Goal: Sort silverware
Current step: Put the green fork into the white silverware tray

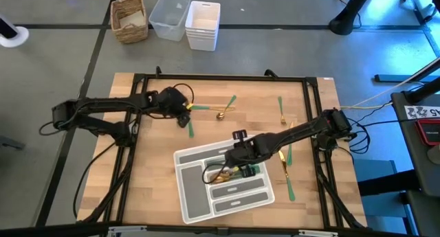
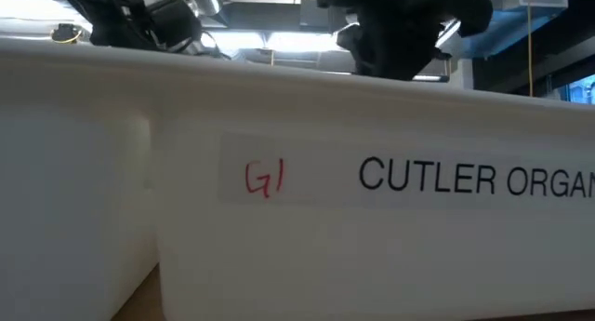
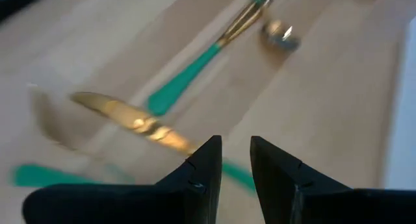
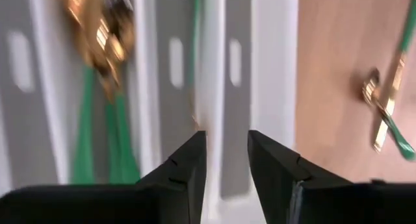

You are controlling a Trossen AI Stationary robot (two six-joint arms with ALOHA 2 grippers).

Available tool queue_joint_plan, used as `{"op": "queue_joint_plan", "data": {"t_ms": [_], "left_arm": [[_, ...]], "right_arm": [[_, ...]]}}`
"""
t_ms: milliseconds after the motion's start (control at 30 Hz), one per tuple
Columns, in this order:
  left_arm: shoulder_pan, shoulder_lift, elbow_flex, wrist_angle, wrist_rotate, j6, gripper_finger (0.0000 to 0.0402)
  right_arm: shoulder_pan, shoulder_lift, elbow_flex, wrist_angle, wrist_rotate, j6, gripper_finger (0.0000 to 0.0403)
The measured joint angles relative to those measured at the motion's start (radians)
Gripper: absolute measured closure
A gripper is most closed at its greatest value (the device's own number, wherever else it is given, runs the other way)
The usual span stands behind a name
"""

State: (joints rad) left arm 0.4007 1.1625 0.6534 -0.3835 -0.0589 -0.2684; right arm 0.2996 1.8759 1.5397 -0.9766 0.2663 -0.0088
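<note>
Overhead, the wooden table (image 1: 158, 175) carries a grey compartmented tray (image 1: 196, 206) lying at about 6 o'clock from the table's centre, turned slightly askew.

Right arm: it reaches in from 3 o'clock, and the right gripper (image 1: 237, 170) hangs over the tray's middle compartments. In the right wrist view its two dark fingers (image 4: 185, 169) stand a narrow gap apart with nothing between them, directly above a white divider of the tray. Several pieces of silverware (image 4: 104, 87) with gold heads and green handles lie bunched in one compartment farther over from that divider (image 1: 230, 172).

Left arm: it comes in from 9 o'clock, and the left gripper (image 1: 184, 113) sits over the table at about 11 o'clock from centre. In the left wrist view its fingers (image 3: 201, 172) are slightly apart and hold nothing; a gold-bladed knife (image 3: 133, 123) lies on the wood just beyond the fingertips, with a green-handled spoon (image 3: 214, 49) farther off.

Loose pieces: a spoon and knife (image 1: 223, 108) lie near 12 o'clock, and three or four more pieces (image 1: 285, 144) are scattered at 2 to 4 o'clock, outside the tray.

Low view: a white wall printed "CUTLER ORGAN" (image 2: 465, 177) fills the frame.

Off the table at 12 o'clock stand a wicker basket (image 1: 129, 18) and white bins (image 1: 203, 24).
</note>
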Motion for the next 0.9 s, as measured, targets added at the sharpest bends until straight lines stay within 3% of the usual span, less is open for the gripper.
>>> {"op": "queue_joint_plan", "data": {"t_ms": [367,900], "left_arm": [[0.086,0.002,0.001,-0.109,-0.001,0.700,0.0328],[0.158,0.039,-0.070,-0.147,-0.091,0.990,0.0328]], "right_arm": [[0.000,0.000,0.000,-0.095,0.056,0.000,0.0288],[0.001,0.000,0.000,-0.161,0.056,0.003,0.0288]]}}
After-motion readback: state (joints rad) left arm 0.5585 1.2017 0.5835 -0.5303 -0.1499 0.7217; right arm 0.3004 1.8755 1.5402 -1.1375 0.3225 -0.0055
